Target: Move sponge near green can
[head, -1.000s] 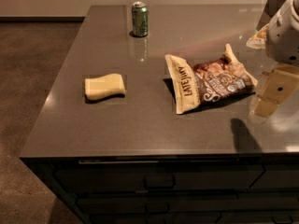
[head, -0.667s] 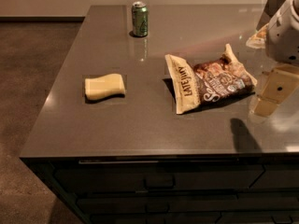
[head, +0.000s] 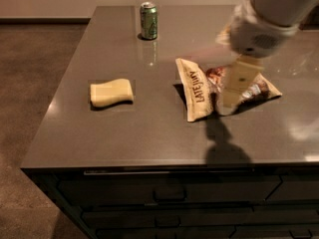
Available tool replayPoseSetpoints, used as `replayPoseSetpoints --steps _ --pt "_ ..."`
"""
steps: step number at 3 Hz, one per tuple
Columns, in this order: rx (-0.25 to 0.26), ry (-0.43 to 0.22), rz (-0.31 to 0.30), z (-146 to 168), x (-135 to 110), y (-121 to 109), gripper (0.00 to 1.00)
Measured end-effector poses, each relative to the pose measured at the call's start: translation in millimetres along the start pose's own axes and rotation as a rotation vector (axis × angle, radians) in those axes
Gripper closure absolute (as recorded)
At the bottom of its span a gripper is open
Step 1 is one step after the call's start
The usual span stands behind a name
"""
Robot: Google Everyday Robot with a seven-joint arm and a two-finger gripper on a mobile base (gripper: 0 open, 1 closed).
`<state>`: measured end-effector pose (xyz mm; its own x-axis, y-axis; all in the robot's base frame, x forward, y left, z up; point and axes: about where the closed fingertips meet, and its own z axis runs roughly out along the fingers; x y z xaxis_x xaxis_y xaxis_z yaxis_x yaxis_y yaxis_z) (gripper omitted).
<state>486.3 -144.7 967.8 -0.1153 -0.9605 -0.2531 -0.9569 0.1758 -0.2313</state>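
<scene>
The pale yellow sponge (head: 111,92) lies flat on the dark grey counter (head: 149,138), left of middle. The green can (head: 148,20) stands upright near the counter's far edge, well behind the sponge. My gripper (head: 230,96) hangs from the white arm at the right, above the chip bag, well right of the sponge and holding nothing that I can see.
A cream-and-brown chip bag (head: 195,87) lies on the counter between the sponge and the gripper. The counter's left edge drops to a brown floor (head: 35,83). Drawers (head: 169,195) front the counter below.
The arm has swung left from the right edge to over the chip bag, closer to the sponge. Sponge, can and bag have not moved.
</scene>
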Motion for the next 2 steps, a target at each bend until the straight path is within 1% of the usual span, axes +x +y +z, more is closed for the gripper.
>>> replayPoseSetpoints --steps 1,2 --pt "-0.024 -0.016 -0.042 31 -31 -10 0.00" --pt "-0.051 -0.028 -0.079 67 -70 -17 0.00"
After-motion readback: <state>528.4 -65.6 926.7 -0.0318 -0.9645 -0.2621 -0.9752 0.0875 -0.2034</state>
